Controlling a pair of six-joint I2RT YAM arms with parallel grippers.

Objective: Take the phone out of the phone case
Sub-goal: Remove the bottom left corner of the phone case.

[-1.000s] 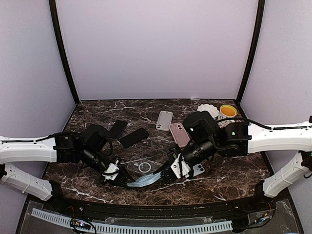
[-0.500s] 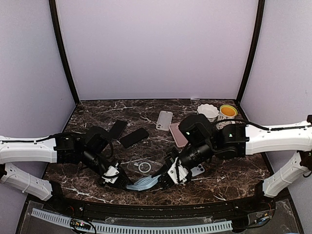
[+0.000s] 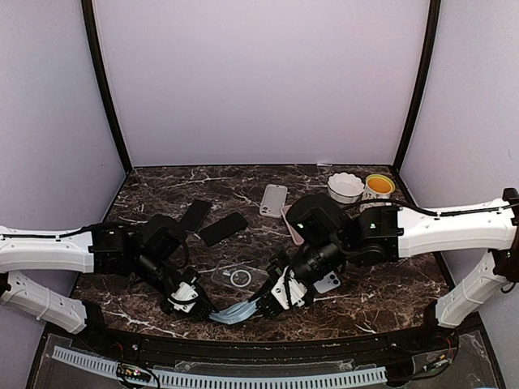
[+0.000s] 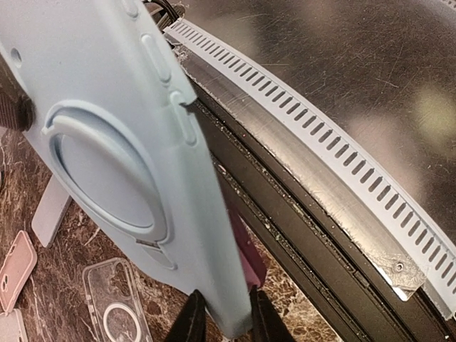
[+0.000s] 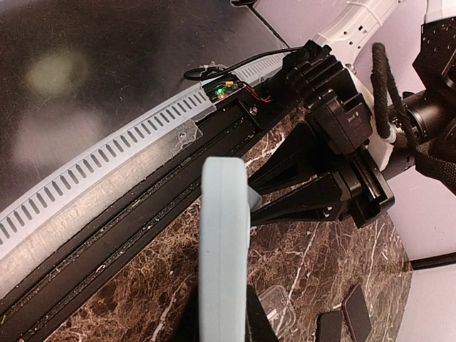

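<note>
Above the near edge of the dark marble table (image 3: 365, 300), the light blue silicone phone case (image 3: 238, 311) hangs between both arms: left claw (image 3: 204, 306) pinched on one end, right claw (image 3: 269, 301) clamped on the other. A dark maroon edge (image 4: 246, 260) peeks from inside it.

- I find the top view bright and evenly lit by soft light; no hard shadows.
- The marble table (image 3: 381, 301) shows only a faint sheen.
- Left wrist view: one hazy glare patch on the dark glossy surface (image 4: 399, 43) beyond the table edge; the phone case (image 4: 107, 142) reads sharp.
- Right wrist view: two blurred reflections on that surface; the case edge nearest the lens is soft.
</note>
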